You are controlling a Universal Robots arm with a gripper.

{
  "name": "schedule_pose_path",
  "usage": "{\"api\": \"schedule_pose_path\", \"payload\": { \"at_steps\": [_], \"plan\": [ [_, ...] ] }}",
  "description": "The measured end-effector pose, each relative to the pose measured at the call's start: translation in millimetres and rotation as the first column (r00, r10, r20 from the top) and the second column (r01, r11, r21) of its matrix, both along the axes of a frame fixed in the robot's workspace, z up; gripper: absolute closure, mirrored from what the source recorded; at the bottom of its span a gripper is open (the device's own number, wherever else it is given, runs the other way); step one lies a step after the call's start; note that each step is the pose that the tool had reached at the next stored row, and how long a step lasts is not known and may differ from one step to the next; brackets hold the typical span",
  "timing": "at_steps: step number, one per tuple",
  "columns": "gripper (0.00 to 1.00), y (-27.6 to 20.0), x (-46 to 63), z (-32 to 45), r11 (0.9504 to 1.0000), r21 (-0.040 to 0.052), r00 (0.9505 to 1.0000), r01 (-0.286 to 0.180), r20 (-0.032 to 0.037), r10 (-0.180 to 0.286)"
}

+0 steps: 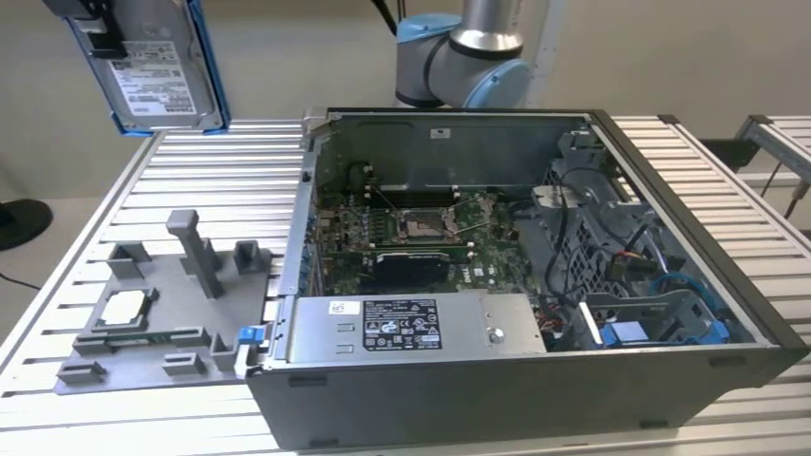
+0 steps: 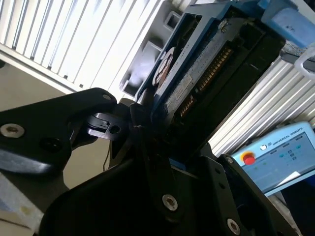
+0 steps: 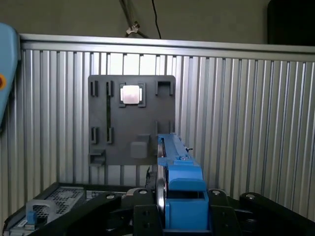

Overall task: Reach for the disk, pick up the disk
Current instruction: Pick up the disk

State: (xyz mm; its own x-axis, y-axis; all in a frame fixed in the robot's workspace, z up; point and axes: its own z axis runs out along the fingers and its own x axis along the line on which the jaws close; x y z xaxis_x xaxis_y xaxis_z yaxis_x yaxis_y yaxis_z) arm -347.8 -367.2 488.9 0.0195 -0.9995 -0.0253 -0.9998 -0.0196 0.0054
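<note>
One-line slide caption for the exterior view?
Gripper holds the disk high over the slatted table, at the exterior view's left of the open computer case.

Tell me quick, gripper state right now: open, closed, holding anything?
Gripper: closed on the disk, holding it up in the air.

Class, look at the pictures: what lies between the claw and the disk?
Nothing. In the first wrist view the claw is clamped straight onto the blue-edged disk, with no gap and nothing in between.
</note>
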Motion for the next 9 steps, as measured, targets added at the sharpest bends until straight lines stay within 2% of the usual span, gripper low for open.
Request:
{"api": "schedule_pose_path", "payload": {
  "at_steps": [9],
  "plan": [
    [1.00,0.0,22.4,0.0,1.0000,0.0000,1.0000,0.000,-0.0001,0.000]
  ]
}}
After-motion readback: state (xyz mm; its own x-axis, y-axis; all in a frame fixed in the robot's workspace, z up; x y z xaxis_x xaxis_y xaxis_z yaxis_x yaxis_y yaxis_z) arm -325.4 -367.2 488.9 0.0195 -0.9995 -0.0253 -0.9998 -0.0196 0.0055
